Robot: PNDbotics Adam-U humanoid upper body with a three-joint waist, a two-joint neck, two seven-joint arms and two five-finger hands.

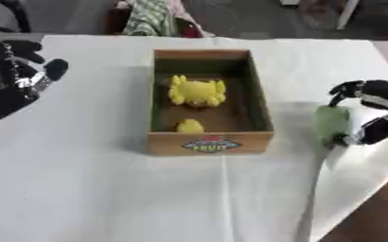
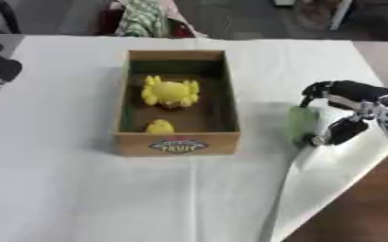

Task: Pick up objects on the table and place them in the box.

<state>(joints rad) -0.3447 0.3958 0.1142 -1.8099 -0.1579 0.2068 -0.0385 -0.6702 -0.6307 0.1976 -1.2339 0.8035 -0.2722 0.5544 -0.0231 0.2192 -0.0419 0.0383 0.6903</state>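
White cloth (image 1: 106, 189) is spread over the table, with a crease running toward the viewer from the box front and the right edge falling away over a brown floor at the lower right corner. A cardboard box (image 1: 262, 108) is set open-topped near the middle, its printed label facing forward; two yellow toys are seen inside, a larger one (image 1: 197, 91) toward the far end and a smaller one (image 1: 189, 125) against the front wall. Just right of the box, apart from its wall, a pale green object (image 1: 331, 124) is gripped by the right hand (image 2: 344, 111), fingers curled over its top and thumb below. Broad bare cloth is left ahead of and left of the box. The left hand (image 1: 19, 80) is held relaxed at the left edge, empty.
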